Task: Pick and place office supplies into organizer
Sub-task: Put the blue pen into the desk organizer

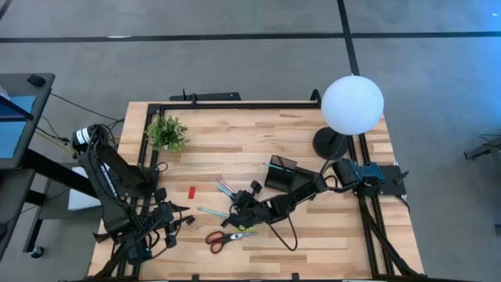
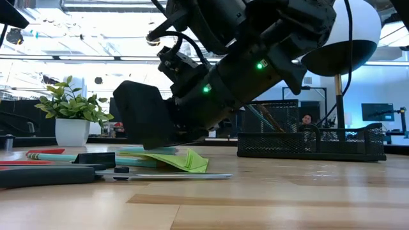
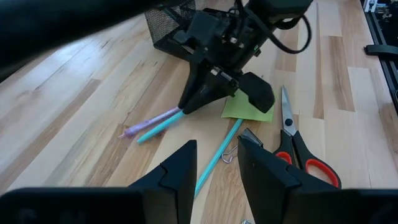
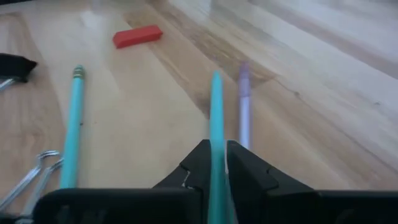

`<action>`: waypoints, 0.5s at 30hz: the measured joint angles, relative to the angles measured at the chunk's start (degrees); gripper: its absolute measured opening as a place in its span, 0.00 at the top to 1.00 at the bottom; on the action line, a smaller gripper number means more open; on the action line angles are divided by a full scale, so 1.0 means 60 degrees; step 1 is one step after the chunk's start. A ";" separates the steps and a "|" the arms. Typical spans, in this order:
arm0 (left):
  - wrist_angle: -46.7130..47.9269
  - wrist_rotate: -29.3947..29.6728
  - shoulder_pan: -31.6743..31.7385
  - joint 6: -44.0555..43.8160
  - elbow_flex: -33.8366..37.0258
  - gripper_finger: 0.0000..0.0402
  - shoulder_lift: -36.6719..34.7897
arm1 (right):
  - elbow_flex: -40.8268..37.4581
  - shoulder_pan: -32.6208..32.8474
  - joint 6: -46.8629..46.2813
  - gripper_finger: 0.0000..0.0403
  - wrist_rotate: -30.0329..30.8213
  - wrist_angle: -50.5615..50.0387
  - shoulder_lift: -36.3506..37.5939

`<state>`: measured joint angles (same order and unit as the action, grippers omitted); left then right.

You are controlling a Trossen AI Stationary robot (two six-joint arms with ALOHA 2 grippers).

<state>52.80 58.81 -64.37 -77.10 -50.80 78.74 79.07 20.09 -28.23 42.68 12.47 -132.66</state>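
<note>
My right gripper [image 1: 237, 205] reaches in from the table's right and is shut on a teal pen [image 4: 216, 106]. A purple pen [image 4: 244, 102] lies right beside it. A second teal pen [image 3: 217, 158], a wire clip [image 3: 230, 153], the lime-green sticky pad [image 3: 249, 109] and the red-handled scissors [image 3: 298, 149] lie flat on the table near it. The small red block [image 1: 191, 191] lies further left. The black mesh organizer [image 1: 280, 172] stands behind the right gripper. My left gripper [image 3: 216, 142] hovers open at the near left, above the table. My right gripper pinches the teal pen near its right-hand end [image 4: 216, 134] between its two fingers. The fingers slant down from the table's right and lie roughly along the pen. The pen sticks out past the fingertips [image 3: 193, 102] toward the table's left. Its free end [image 3: 140, 137] is low beside the purple pen.
A potted plant [image 1: 167, 133] stands at the far left, and a white globe lamp [image 1: 352, 103] on a black base at the far right. A black clip [image 4: 13, 65] lies near the red block. Bare wood lies toward the near right.
</note>
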 joint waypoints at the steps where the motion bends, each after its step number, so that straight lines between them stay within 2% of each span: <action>1: 0.0000 0.0000 -0.0002 0.0000 0.0002 0.72 0.0000 | 0.0000 0.0017 -0.0004 0.92 -0.0020 0.0000 0.0000; 7: 0.0000 0.0000 0.0001 0.0000 -0.0002 0.72 0.0000 | 0.0015 0.0023 -0.0031 1.00 -0.0367 -0.0055 0.0004; 15: 0.0000 0.0000 0.0000 -0.0002 -0.0002 0.72 0.0000 | 0.0025 0.0075 0.0055 0.99 -0.0391 -0.0078 0.0010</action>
<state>52.80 58.81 -64.37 -77.11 -50.81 78.74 79.22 20.53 -27.90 40.34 12.00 -132.60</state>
